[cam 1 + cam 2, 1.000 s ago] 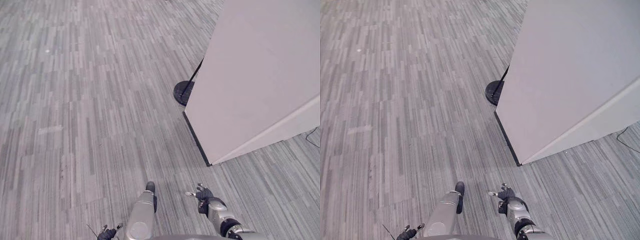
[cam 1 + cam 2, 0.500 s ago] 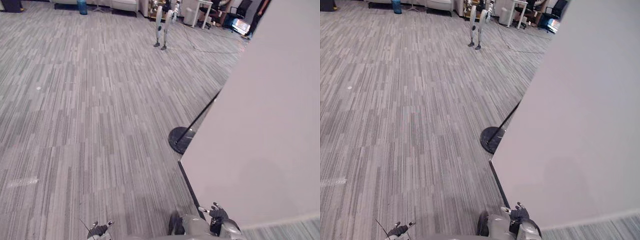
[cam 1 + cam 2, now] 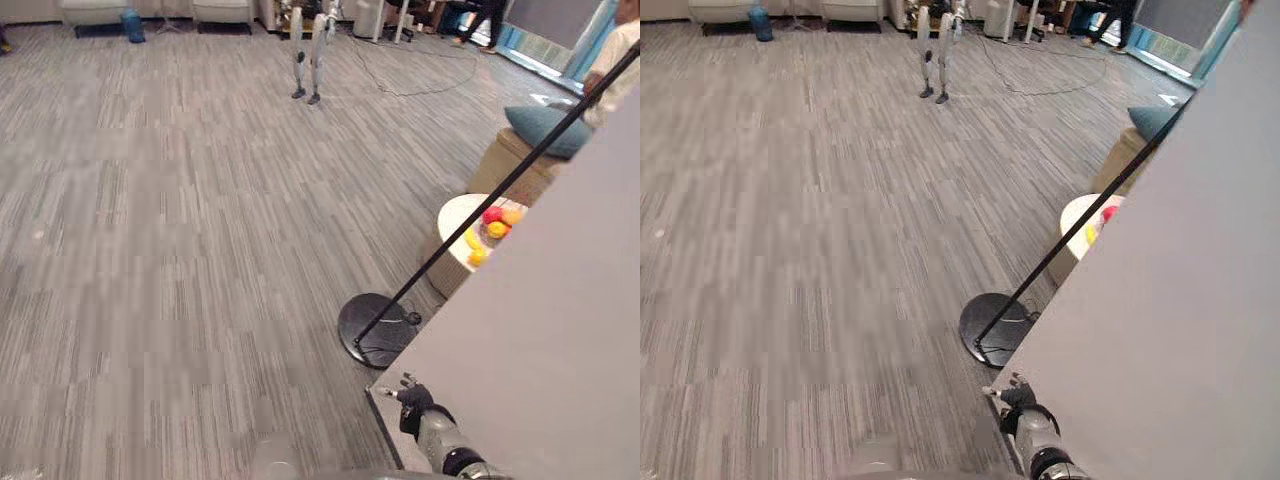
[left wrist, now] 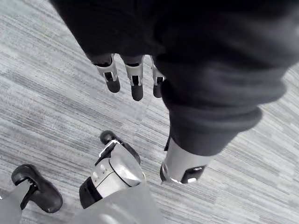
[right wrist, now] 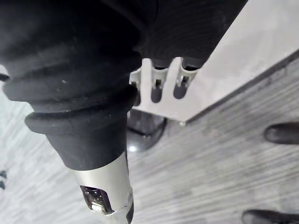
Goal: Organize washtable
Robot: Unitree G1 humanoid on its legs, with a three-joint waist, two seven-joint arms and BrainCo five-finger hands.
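the whole picture has tilted up since the earlier frames: the camera has moved, not the things, and far more of the carpet floor (image 3: 170,250) now shows, with the panel (image 3: 540,360) pushed to the right side of the frame. no washtable and none of its items can be made out here, so where the task's thing lies cannot be told.

right robot hand (image 3: 412,398): at the bottom of the frame, just beside the panel's near corner, fingers (image 5: 156,88) straight and loosely spread, holding nothing. left robot hand (image 4: 133,77): seen from its wrist view, hanging over the floor, fingers relaxed and apart, empty. judgement: both hang idle at the sides as fits walking rather than handling.

edges: the panel's lower corner is close to the right robot hand. the round stand base (image 3: 375,328), with its slanted pole (image 3: 500,190), sits just beyond that corner. a small round table (image 3: 455,225) carrying coloured fruit (image 3: 488,228) stands past it at right, with a cushioned seat (image 3: 530,150) behind.

open room: the left and centre of the frame are broad bare floor; another robot's legs (image 3: 308,60) stand well apart at the top.
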